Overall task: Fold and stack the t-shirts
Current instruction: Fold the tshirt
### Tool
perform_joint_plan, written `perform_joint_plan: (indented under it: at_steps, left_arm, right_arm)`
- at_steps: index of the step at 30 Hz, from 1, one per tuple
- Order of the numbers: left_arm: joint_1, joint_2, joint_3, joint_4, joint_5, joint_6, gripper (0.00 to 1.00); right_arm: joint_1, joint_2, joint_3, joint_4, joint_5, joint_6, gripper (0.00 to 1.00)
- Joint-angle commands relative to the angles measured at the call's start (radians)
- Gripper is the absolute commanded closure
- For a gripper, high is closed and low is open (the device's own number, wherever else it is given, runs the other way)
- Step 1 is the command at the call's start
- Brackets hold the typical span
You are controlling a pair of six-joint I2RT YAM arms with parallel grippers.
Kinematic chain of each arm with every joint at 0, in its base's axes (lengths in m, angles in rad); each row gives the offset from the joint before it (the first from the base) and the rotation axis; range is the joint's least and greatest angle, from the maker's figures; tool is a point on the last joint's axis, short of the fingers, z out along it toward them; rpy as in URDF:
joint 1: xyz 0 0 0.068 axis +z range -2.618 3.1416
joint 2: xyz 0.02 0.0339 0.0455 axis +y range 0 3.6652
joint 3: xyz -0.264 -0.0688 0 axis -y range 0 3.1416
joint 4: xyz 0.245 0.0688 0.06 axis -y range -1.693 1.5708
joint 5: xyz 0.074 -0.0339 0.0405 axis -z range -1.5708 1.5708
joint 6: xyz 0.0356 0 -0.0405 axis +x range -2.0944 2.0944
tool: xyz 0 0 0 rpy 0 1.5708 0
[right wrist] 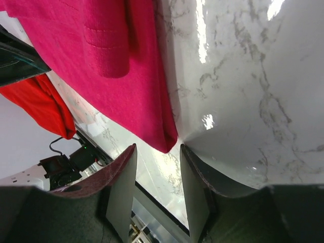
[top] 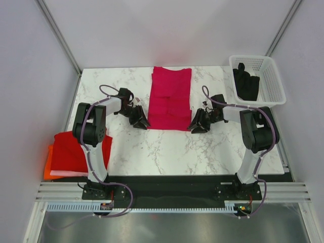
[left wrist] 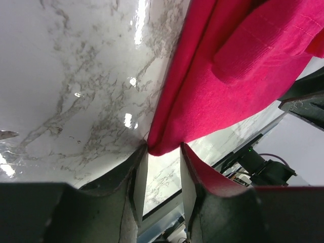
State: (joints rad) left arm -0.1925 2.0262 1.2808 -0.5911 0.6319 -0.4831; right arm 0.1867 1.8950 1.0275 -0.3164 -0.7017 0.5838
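Note:
A raspberry-crimson t-shirt (top: 170, 98) lies in the middle of the table, its sides folded in to a long strip. My left gripper (top: 141, 123) is open at its near-left corner; in the left wrist view the corner (left wrist: 161, 147) sits just at the gap between my fingertips (left wrist: 163, 152). My right gripper (top: 197, 125) is open at the near-right corner; in the right wrist view the corner (right wrist: 167, 144) sits just ahead of the gap between my fingertips (right wrist: 158, 152). A folded red t-shirt (top: 71, 152) lies on an orange one (top: 48, 169) at the table's left edge.
A white lattice basket (top: 271, 96) with black cloth (top: 246, 83) in it stands at the back right. The marble table (top: 167, 152) has a black rail along its near edge.

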Motion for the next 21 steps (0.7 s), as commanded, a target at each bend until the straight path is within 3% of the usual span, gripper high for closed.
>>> perform_joint_plan:
  at_steps: [1,9,10,15,21]
  left_arm:
    - [-0.007,0.016,-0.001,0.025,0.006,-0.023,0.63]
    - [-0.008,-0.006,-0.041,0.025,-0.008,-0.049,0.87]
    - [-0.008,-0.014,-0.044,0.024,-0.011,-0.051,0.97]
    - [-0.008,-0.032,-0.070,0.031,-0.017,-0.060,0.98]
    - [-0.008,-0.073,-0.080,0.025,-0.009,-0.063,0.98]
  right_arm:
    - [0.014,0.045,0.019,0.010,0.033,0.008,0.53]
    - [0.025,0.069,0.039,0.010,0.067,0.025,0.58]
    - [0.026,0.069,0.040,0.010,0.073,0.027,0.58]
    - [0.022,0.064,0.042,0.000,0.099,0.019,0.61]
    - [0.014,0.046,0.069,-0.001,0.093,-0.027,0.91]
